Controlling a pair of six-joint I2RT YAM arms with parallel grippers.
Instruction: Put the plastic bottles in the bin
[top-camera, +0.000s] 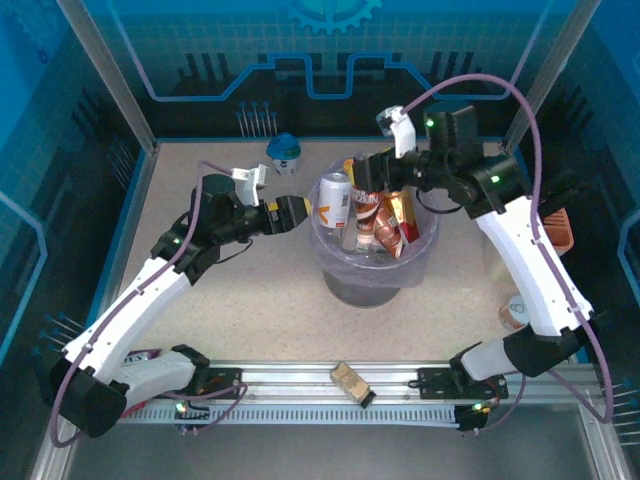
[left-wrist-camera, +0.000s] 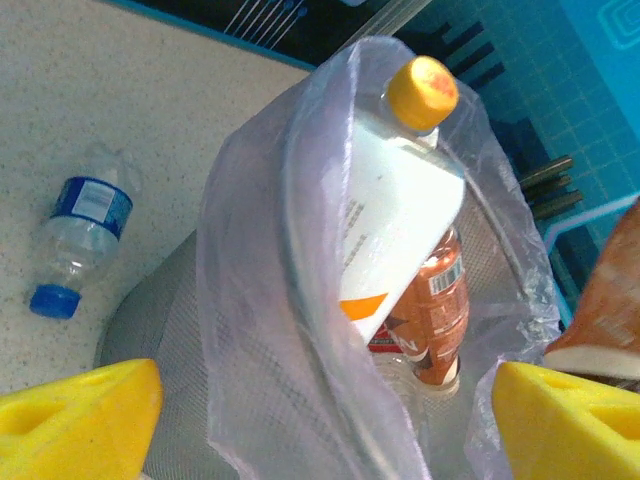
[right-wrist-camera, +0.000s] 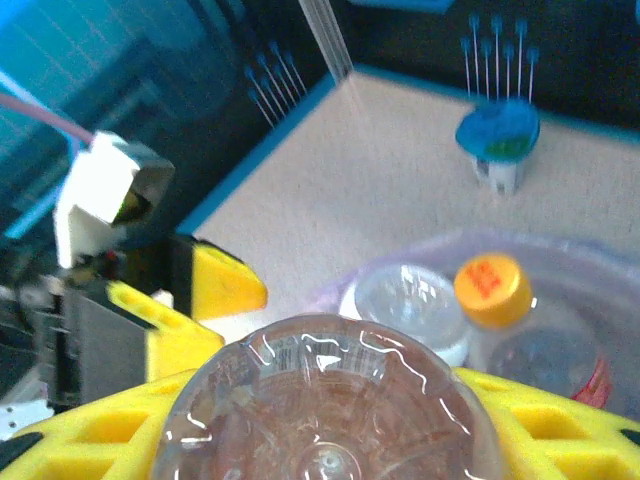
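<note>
The right gripper (top-camera: 365, 178) clamps a clear bottle (right-wrist-camera: 330, 400) with copper-brown contents above the bin (top-camera: 365, 285). Its lavender liner (left-wrist-camera: 250, 300) holds a white-labelled, orange-capped bottle (left-wrist-camera: 400, 220), a copper bottle (left-wrist-camera: 435, 310) and what looks like a red packet (top-camera: 402, 228); deeper contents blur behind the plastic. The left gripper (top-camera: 300, 212) hangs at the rim, jaws wide apart and empty. A blue-capped bottle (left-wrist-camera: 85, 235) lies on the table (top-camera: 240, 300) nearby.

A small gold-brown box (top-camera: 352, 383) is seen lying on the metal rail (top-camera: 290, 386), well in front of the left gripper (top-camera: 308, 213). An orange slotted holder (top-camera: 560, 228) is placed far right of the right gripper (top-camera: 360, 175).
</note>
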